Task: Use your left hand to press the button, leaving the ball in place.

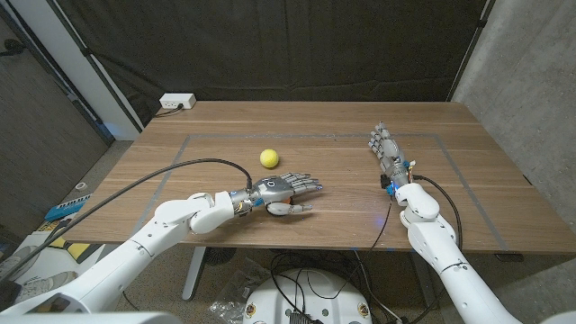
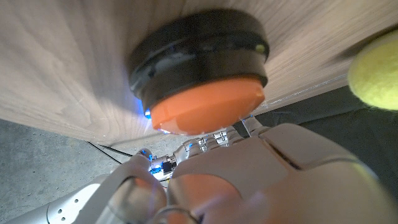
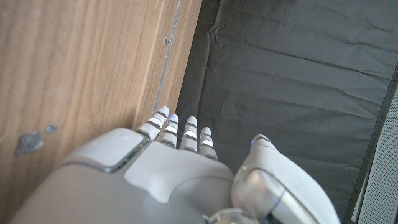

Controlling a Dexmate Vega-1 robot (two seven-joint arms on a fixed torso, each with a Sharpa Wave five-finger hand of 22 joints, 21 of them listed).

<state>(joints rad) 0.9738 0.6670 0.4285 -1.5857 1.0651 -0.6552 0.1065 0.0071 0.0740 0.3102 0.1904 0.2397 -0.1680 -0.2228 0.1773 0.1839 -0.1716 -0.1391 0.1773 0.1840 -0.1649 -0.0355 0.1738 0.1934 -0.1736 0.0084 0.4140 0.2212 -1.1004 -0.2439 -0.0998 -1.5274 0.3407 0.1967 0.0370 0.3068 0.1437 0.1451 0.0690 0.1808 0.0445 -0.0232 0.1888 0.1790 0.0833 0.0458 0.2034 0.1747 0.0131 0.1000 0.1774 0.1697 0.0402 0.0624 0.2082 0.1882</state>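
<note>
My left hand (image 1: 286, 190) reaches out over the middle of the table with its fingers stretched and spread, and it covers the button in the head view. The left wrist view shows the button (image 2: 202, 102) close up: an orange cap on a round black base, just beyond the left hand (image 2: 261, 180). I cannot tell whether the hand touches the cap. The yellow ball (image 1: 268, 157) lies on the wood a short way behind the hand, apart from it, and the ball (image 2: 374, 70) shows blurred beside the button. My right hand (image 1: 385, 149) stays at the right with straight fingers, holding nothing.
The wooden table (image 1: 450, 189) carries a thin taped rectangle. A white power strip (image 1: 177, 102) sits at the back left corner. A black cable (image 1: 162, 175) runs along my left arm. A dark curtain hangs behind the table.
</note>
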